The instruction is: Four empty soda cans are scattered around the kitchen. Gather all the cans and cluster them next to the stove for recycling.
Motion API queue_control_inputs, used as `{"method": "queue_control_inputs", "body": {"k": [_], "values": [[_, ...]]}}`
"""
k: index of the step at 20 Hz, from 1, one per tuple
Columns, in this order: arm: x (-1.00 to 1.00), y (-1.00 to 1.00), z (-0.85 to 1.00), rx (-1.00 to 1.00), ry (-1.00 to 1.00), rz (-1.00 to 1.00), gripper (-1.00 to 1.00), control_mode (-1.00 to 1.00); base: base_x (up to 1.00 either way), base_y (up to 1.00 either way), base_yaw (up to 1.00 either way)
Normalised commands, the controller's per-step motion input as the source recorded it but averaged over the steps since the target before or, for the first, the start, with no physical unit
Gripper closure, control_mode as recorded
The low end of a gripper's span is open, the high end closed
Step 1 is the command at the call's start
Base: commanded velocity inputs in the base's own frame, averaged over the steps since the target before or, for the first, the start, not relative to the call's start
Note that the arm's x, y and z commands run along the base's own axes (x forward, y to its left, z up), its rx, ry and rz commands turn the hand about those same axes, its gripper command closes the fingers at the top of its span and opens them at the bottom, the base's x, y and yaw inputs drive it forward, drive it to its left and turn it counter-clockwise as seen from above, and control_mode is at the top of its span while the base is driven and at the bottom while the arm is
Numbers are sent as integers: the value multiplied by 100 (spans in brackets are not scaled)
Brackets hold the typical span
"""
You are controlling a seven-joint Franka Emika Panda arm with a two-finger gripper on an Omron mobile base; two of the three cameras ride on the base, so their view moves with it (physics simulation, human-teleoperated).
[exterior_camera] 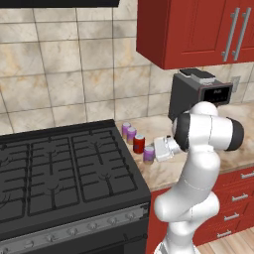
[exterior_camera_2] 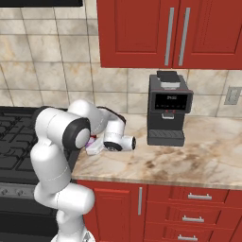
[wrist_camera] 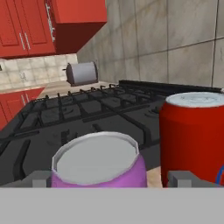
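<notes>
Four small cylindrical soda cans stand upright on the beige marbled counter (exterior_camera: 163,171) beside the wide black gas stove (exterior_camera: 59,168): two purple cans (exterior_camera: 129,132) at the back, the red can (exterior_camera: 139,144), and the nearest purple can (exterior_camera: 149,155) between the spread claw (wrist_camera: 111,179); its base is hidden.

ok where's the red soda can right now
In the left base view the red can stands on the beige counter just right of the stove, with two purple cans behind it and a third purple can in front, by the open gripper.

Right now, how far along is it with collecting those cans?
Nearly done, it seems: four cans, three purple and one red, stand clustered on the counter beside the stove. The gripper is open around the nearest purple can, gripping nothing. Left: backing away.
</notes>
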Motion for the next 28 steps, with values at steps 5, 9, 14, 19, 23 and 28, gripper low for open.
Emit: {"method": "queue_control_inputs", "body": {"k": [5, 9, 14, 19, 23, 28], "values": [[20, 0, 18, 0, 0, 0, -100, -100, 0, 0, 0], [21, 0, 19, 0, 0, 0, -100, -100, 0, 0, 0], [2, 0, 23, 0, 0, 0, -100, -100, 0, 0, 0], [-9, 0, 24, 0, 0, 0, -100, -100, 0, 0, 0], [-9, 0, 30, 0, 0, 0, -100, -100, 0, 0, 0], [-1, 0, 36, -2, 0, 0, -100, -100, 0, 0, 0]]}}
